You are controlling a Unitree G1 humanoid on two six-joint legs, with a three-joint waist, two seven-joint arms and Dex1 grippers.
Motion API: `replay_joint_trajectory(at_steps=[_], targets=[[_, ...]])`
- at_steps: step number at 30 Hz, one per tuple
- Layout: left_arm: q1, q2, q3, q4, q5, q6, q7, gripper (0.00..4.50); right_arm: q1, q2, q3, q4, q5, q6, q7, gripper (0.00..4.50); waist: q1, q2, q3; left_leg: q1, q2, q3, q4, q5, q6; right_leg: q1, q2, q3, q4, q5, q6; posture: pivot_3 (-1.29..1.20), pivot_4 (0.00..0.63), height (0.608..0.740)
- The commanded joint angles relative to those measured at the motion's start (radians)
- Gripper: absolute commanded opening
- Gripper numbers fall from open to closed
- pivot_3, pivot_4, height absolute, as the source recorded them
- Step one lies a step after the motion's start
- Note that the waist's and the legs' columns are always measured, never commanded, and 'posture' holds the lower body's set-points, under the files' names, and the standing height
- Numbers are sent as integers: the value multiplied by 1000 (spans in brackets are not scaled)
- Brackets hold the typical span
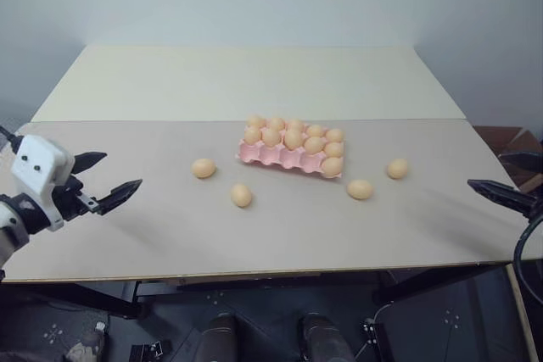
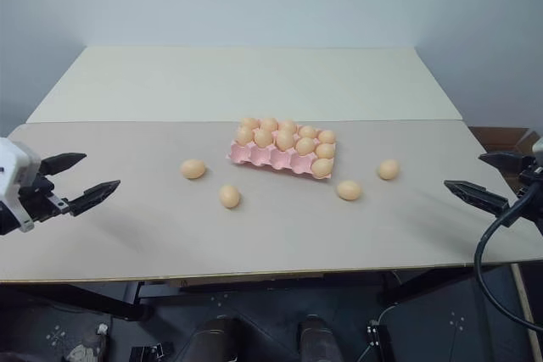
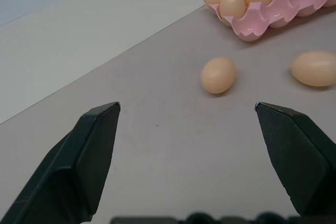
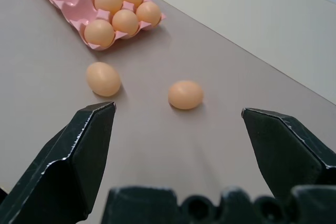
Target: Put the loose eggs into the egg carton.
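I have both grippers, left [image 1: 109,177] and right [image 2: 475,177], spread wide and empty. Four eggs [image 1: 204,168] lie around the pink carton [image 1: 280,156] (front cups bare). I should squeeze each egg gently.

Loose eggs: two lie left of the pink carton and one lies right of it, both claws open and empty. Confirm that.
Wrong count on the right. The left eye view shows two loose eggs right of the egg carton, not one. Two more lie left of it, and the left claw and right claw are open and empty.
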Motion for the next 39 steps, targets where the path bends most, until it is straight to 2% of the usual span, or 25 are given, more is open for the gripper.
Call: replay_joint_trajectory(at_steps=[1,5,16,26,32,39], targets=[[8,1,0,1,25,-28,-11,4463,-11,-4,-37,-37,16,12,-7,4500,1,0,0,0,0,0,0,0,0,0,0,0,0,0,0,0,150,740],[-6,-24,13,-18,8,-25,2,4463,2,10,-50,-60,17,19,-19,4500,2,0,0,0,0,0,0,0,0,0,0,0,0,0,0,0,150,740],[0,-16,50,-22,-4,-69,-92,4463,15,70,-13,-172,56,46,-59,4500,2,0,0,0,0,0,0,0,0,0,0,0,0,0,0,0,150,740],[-95,-41,-69,-102,-52,-28,-75,4463,11,103,-9,-294,108,139,-159,4500,8,0,0,0,0,-1,0,0,0,1,0,0,0,0,0,0,150,740],[-131,-20,-120,-156,-89,4,-89,4463,-28,101,69,-331,117,262,-285,4500,1,0,0,0,0,-1,0,0,0,0,0,1,1,0,1,0,150,740],[-199,-12,-227,-200,-92,28,-89,4463,-209,133,195,-273,85,383,-473,4500,1,0,0,-1,-1,-1,1,0,0,0,1,1,1,0,1,0,150,740]])
